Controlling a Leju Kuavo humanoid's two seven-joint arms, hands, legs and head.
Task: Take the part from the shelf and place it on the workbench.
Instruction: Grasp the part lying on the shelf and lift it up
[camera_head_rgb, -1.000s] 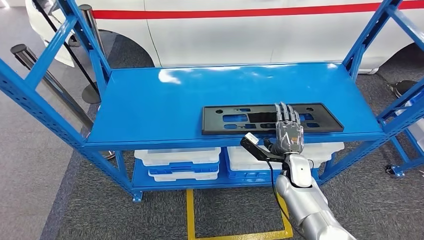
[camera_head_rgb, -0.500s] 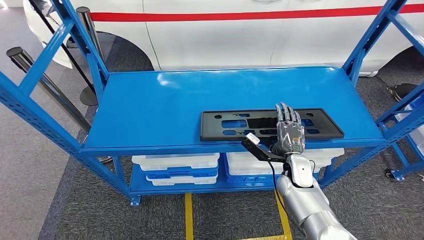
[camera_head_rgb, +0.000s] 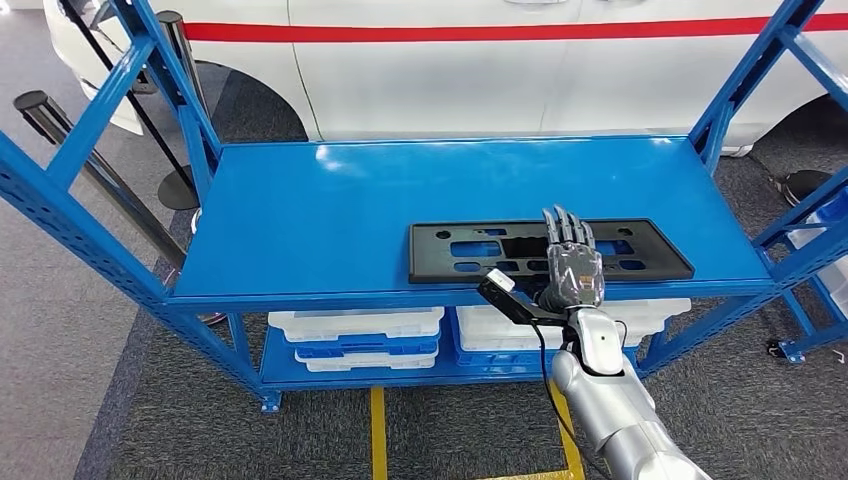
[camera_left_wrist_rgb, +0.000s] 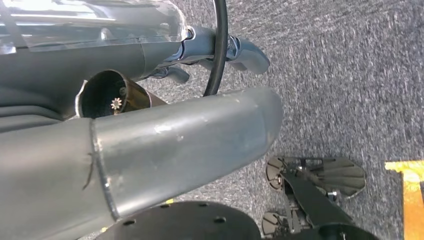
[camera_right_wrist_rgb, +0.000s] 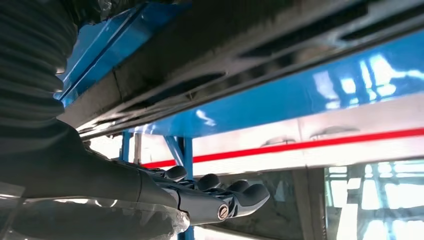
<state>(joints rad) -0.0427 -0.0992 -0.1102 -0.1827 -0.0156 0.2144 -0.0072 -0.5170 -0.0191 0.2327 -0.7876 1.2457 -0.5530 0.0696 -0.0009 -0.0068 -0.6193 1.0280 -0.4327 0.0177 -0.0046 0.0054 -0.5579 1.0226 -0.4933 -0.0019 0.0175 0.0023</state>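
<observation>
Blue shelf (camera_head_rgb: 330, 210) on grey carpet (camera_head_rgb: 70, 330), white car (camera_head_rgb: 500, 70) behind. Black part (camera_head_rgb: 470, 250) flat near front edge (long, slotted). Right hand (camera_head_rgb: 572, 265) over it, fingers straight, gripping nothing. Left hand's (camera_left_wrist_rgb: 150, 145) state unclear.

A vehicle workshop: blue steel shelving (camera_head_rgb: 120, 255) beside a white car (camera_head_rgb: 480, 70), stacked parts bins (camera_head_rgb: 355, 335).

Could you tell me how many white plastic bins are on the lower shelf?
3 visible: two stacked at the left and one at the right, behind the right hand. The shelf edge and arm may hide more.
</observation>
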